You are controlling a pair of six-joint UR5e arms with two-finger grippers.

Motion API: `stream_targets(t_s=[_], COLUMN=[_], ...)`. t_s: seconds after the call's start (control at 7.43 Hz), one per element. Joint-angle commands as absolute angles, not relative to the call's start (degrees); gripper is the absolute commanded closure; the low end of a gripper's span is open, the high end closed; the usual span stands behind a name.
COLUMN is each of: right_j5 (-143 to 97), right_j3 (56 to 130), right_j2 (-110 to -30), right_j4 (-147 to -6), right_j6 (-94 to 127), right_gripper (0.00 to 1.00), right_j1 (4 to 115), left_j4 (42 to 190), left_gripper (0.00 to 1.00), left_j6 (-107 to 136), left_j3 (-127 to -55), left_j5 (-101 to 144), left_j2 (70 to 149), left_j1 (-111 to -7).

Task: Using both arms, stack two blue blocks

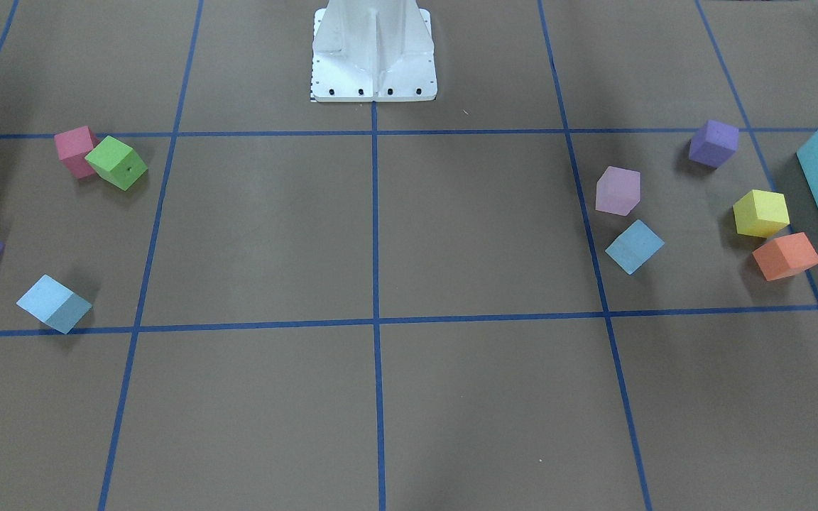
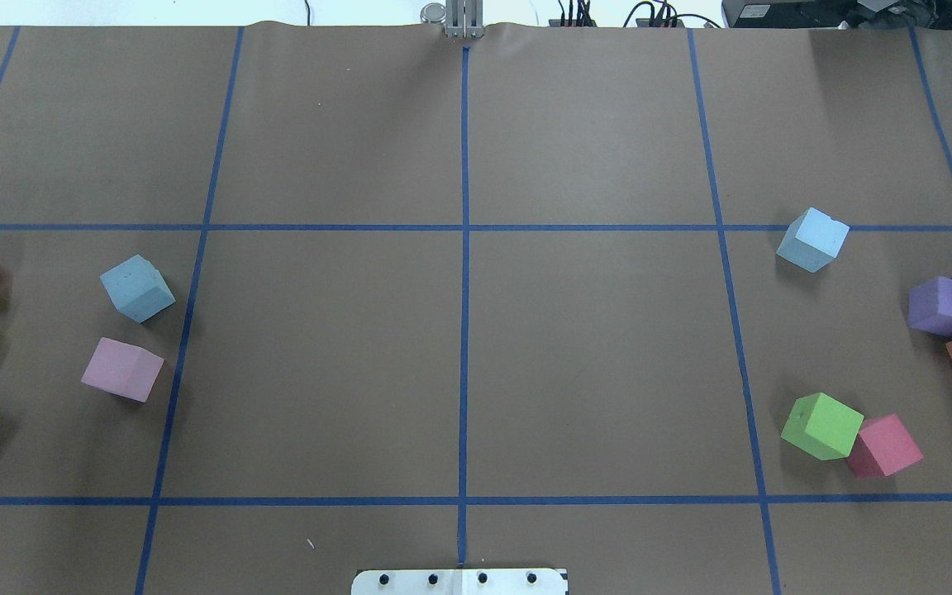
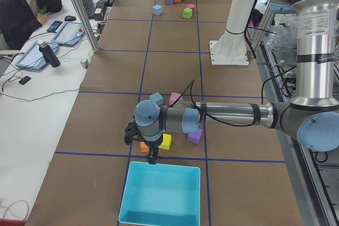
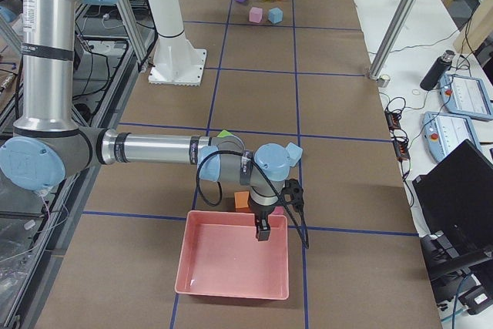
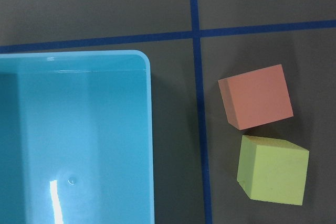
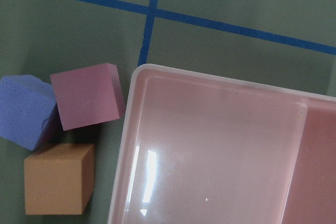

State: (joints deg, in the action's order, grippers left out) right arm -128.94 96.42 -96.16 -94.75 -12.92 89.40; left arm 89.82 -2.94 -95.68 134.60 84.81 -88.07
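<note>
One pale blue block (image 2: 137, 287) lies on the robot's left side, next to a pink-lilac cube (image 2: 121, 369); it also shows in the front view (image 1: 634, 245) and the left side view (image 3: 156, 98). The other blue block (image 2: 812, 240) lies on the right side; it also shows in the front view (image 1: 54, 304). The two lie far apart. My left gripper (image 3: 152, 158) hangs over the rim of the turquoise box (image 3: 161, 194). My right gripper (image 4: 263, 233) hangs over the pink tray (image 4: 231, 263). Both show only in the side views, so I cannot tell whether they are open or shut.
Orange (image 5: 255, 97) and yellow (image 5: 273, 169) cubes lie beside the turquoise box (image 5: 79, 140). Pink (image 6: 86, 102), purple (image 6: 23, 111) and orange (image 6: 58, 178) cubes lie beside the pink tray (image 6: 220, 150). Green (image 2: 821, 426) and pink (image 2: 884, 446) cubes touch. A person (image 3: 24, 3) sits at the desk.
</note>
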Motion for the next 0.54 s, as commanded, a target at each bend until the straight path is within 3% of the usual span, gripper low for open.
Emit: stream_targets(t_s=[0.0, 0.4], right_j5=[-128.94, -128.85], right_j3=[96.42, 97.2], right_j2=[-96.15, -96.06], right_j4=[-94.75, -91.09], right_j6=[-12.92, -13.18], right_gripper=[0.0, 0.0], right_j1=[89.38, 89.38], left_j4=[89.65, 89.65], left_gripper=[0.01, 0.01], left_j6=[-3.25, -3.25], left_j3=[-96.06, -95.98], left_j5=[133.69, 133.68], left_j2=[84.73, 84.81], left_j1=[-88.07, -88.07])
